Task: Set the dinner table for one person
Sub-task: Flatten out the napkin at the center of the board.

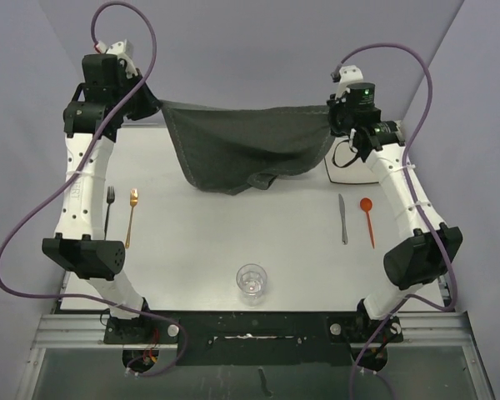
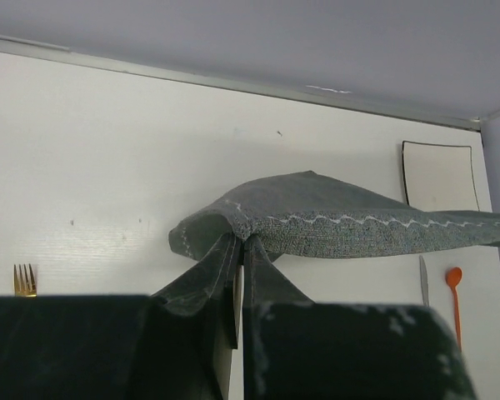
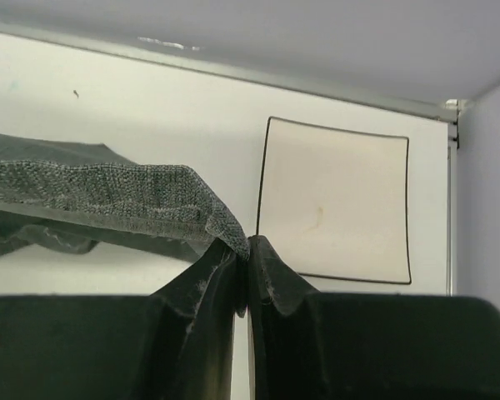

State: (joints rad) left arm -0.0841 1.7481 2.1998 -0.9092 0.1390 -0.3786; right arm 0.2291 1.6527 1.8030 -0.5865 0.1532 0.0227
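- Clamps the left fingers (image 2: 271, 292) tight on one stitched corner of the dark grey placemat (image 1: 242, 146).
- Pinches the opposite corner with the right fingers (image 3: 275, 283), likewise closed on the cloth.
- Holds the placemat stretched between both sets of fingers, corners raised and middle sagging, over the white surface (image 1: 200, 250), which spreads below and all around them.
- Shows a square white plate (image 3: 333, 200) lying flat just beyond the right fingers.
- Finds a fork (image 1: 110, 204) and a gold spoon (image 1: 132, 217) side by side on the near side of the left fingers, and a knife (image 1: 342, 218) and an orange spoon (image 1: 368, 218) on the near side of the right fingers.
- Finds a glass (image 1: 251, 282) upright near the front edge, about midway between the two sets of fingers.
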